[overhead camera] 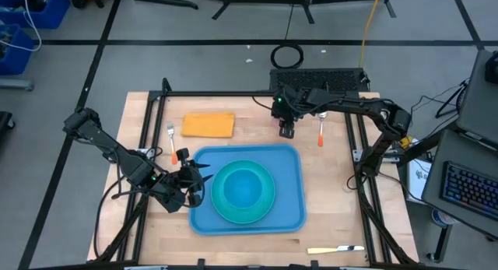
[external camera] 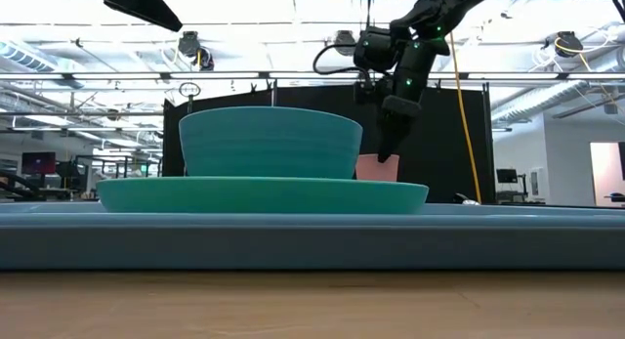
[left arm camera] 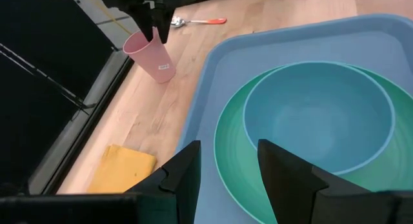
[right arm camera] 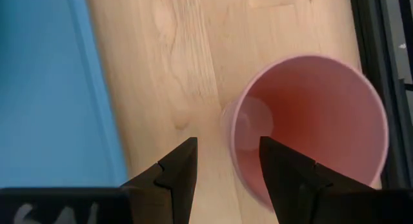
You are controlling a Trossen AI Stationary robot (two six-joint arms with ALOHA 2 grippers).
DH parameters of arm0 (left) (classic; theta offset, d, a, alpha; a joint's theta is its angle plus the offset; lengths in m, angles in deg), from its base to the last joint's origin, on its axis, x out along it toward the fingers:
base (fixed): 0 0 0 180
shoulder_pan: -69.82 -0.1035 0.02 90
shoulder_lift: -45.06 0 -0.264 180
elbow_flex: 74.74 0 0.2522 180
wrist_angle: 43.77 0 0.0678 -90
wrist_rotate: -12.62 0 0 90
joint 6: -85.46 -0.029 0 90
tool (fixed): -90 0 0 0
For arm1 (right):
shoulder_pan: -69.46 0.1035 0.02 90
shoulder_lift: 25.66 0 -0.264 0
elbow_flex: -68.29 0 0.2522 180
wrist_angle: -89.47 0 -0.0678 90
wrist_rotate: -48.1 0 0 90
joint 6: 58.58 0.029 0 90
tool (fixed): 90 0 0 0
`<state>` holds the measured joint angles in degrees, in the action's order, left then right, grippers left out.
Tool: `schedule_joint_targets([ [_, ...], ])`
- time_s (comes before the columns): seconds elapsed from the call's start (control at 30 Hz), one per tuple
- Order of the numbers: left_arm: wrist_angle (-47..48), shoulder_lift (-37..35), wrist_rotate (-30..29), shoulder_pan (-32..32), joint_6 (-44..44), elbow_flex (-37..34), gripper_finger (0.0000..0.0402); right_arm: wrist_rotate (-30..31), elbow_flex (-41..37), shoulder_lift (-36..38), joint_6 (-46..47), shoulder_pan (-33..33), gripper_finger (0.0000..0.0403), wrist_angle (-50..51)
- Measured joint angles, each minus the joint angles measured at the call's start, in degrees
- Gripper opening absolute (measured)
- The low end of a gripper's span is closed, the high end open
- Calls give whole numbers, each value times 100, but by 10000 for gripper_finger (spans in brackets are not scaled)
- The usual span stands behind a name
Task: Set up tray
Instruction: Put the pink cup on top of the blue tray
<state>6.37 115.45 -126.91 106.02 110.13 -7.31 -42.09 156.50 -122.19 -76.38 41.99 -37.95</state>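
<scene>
The light-blue tray (overhead camera: 204, 217) lies on the wooden table and carries a teal plate (overhead camera: 221, 175) with a blue bowl (overhead camera: 245, 188) in it. A pink cup (right arm camera: 316, 121) stands upright on its base just beyond the tray's far edge. My right gripper (right arm camera: 227, 159) hangs over the cup, open and pointing steeply down, with the cup's wall (right arm camera: 233, 146) between its fingers. My left gripper (overhead camera: 201, 180) hovers open at the tray's left edge, aimed across the plate, with nothing between its fingers. My right gripper comes at the pink cup from above. One finger stands inside the cup's mouth and the other outside its wall (left arm camera: 139, 44), on the side toward the tray. I cannot tell whether either finger touches the rim.
An orange napkin (overhead camera: 208, 125) and a fork (overhead camera: 171, 142) lie at the far left of the tray. A spoon (overhead camera: 320, 130) lies right of the cup, and a knife (overhead camera: 336, 249) lies near the table's front edge. Black frame rails border the table.
</scene>
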Motion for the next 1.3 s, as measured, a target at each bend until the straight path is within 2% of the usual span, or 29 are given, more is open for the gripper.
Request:
schedule_joint_targets([
  [0.1, 1, 0, 0, -2, 0, 0, 159, 3, -110, 0, -70, 0, 154, -131],
  [0.2, 1, 0, 0, -2, 0, 0, 159, 5, -124, 0, -85, 0, 133, -183],
  [0.27, 1, 0, 0, 0, 0, 0, 159, 5, -126, 0, -128, 0, 104, -181],
  [0.4, 1, 0, 0, 0, 0, 0, 159, 7, -128, 0, -306, 0, 19, -168],
  [0.43, 1, 0, 0, 0, 0, 0, 159, 25, -128, 0, -355, 0, 11, -164],
  [0.67, 12, 0, 0, -1, 0, 0, 159, 325, -130, 113, -301, 15, 3, 13],
  [0.93, 31, 0, -2, -8, -4, 0, 159, 312, -130, 817, -27, 324, 1, 341],
  [1.13, 32, 0, -2, -17, -2, 0, 159, 343, -130, 1198, 429, 982, 1, 799],
  [1.3, 26, 0, -2, -17, -2, 0, 159, 745, -130, 1225, 746, 1839, 1, 816],
])
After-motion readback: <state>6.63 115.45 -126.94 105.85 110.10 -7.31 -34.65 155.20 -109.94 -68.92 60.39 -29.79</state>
